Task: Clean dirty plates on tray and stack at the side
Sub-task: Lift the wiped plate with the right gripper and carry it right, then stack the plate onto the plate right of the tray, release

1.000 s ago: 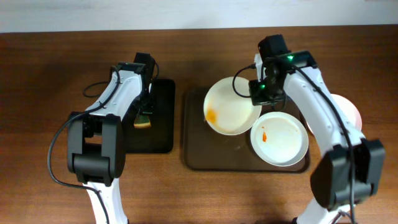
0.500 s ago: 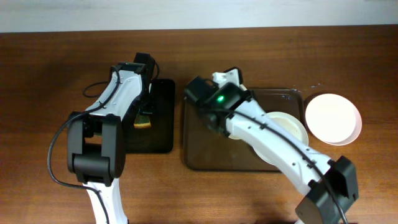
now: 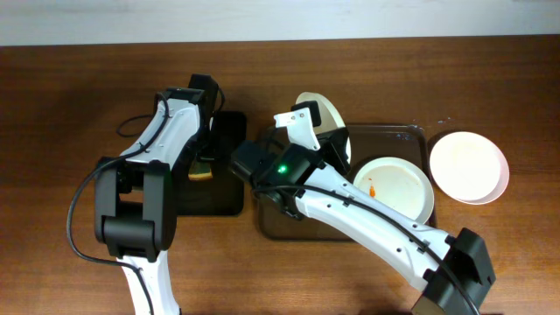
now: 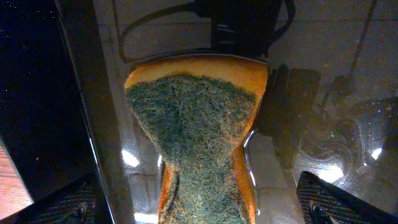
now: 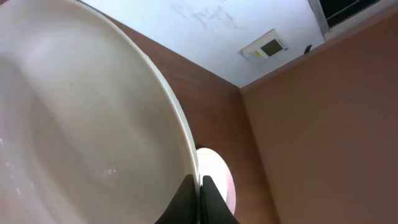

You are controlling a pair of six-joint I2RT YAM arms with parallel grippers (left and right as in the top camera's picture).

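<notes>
My right gripper [image 3: 325, 131] is shut on the rim of a white plate [image 3: 317, 108], held tilted on edge above the brown tray's [image 3: 389, 131] back left. In the right wrist view the fingers [image 5: 199, 186] pinch that plate's [image 5: 81, 124] rim. A second plate [image 3: 395, 191] with a small orange smear lies flat on the tray. A third, plain white plate [image 3: 468, 166] sits on the table right of the tray. My left gripper [image 3: 206, 144] is open over a green-and-orange sponge [image 3: 202, 170]. In the left wrist view the sponge [image 4: 199, 130] lies between the spread fingers [image 4: 199, 208].
The sponge lies on a smaller black tray [image 3: 219, 197], left of the brown tray. My right arm [image 3: 350, 214] stretches across the brown tray's front left. Brown wooden table [image 3: 70, 105] lies all around, with a pale wall along the back.
My right arm has risen and turned, lifting its plate off the tray and tipping it on edge. The left arm has not moved.
</notes>
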